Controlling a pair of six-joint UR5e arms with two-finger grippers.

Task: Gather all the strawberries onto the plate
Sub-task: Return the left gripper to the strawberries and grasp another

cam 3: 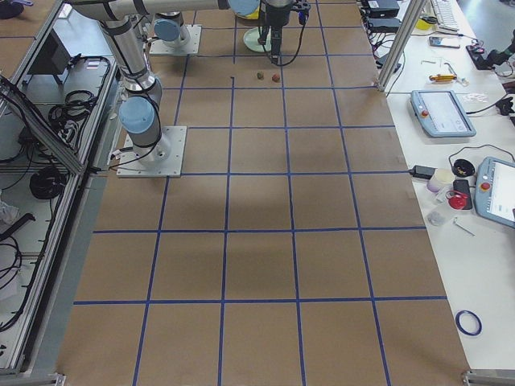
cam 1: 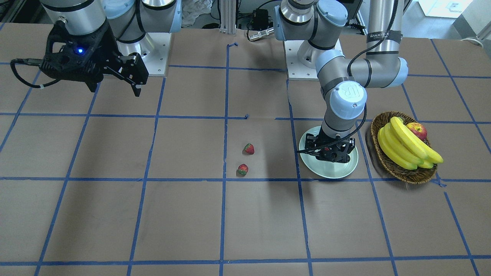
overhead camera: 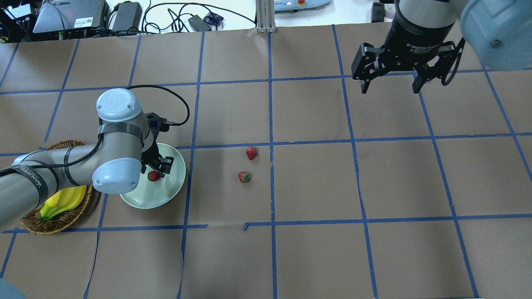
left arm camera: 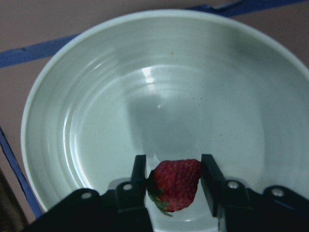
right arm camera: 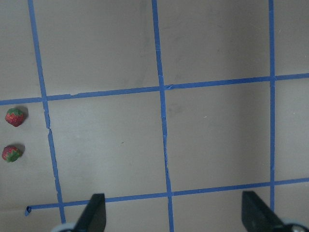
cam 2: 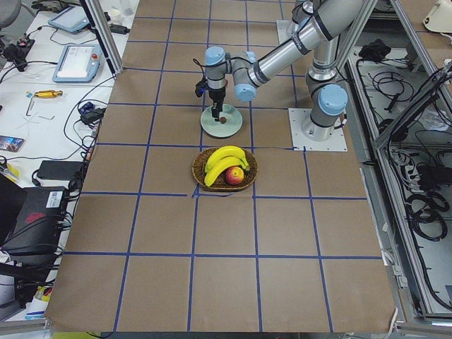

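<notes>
My left gripper [left arm camera: 175,180] hangs low over the pale green plate [left arm camera: 169,87], opening around a red strawberry [left arm camera: 175,187] between its two fingers just above the plate's floor. The overhead view shows that strawberry [overhead camera: 153,175] inside the plate [overhead camera: 160,200], under the left wrist. Two more strawberries [overhead camera: 251,153] [overhead camera: 244,177] lie on the brown paper to the right of the plate, near the table's middle. My right gripper [overhead camera: 388,86] hovers high at the far right, open and holding nothing. The right wrist view shows both loose strawberries [right arm camera: 15,116] [right arm camera: 10,153] at its left edge.
A wicker basket [cam 1: 391,165] with bananas [cam 1: 406,147] and an apple [cam 1: 417,129] stands beside the plate, on the side away from the loose strawberries. Blue tape lines grid the paper-covered table. Both arm bases sit at the robot's edge.
</notes>
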